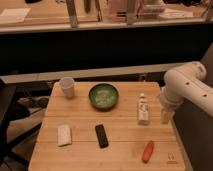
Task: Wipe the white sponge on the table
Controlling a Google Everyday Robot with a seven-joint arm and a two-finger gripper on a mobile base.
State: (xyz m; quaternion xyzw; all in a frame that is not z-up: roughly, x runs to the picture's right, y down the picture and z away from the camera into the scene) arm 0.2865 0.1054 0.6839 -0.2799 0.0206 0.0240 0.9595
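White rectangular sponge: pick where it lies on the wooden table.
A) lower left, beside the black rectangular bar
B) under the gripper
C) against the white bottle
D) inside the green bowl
A: the white rectangular sponge lies at the lower left of the wooden table, left of the black rectangular bar; the gripper hangs by the right edge.

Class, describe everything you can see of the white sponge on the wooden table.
The white sponge is a small, soft-looking rectangular block, plain white, lying flat on the wooden table near its front left corner. Nothing touches it but the tabletop; a black bar lies apart to its right. The claw hangs at the table's right edge, far from it.
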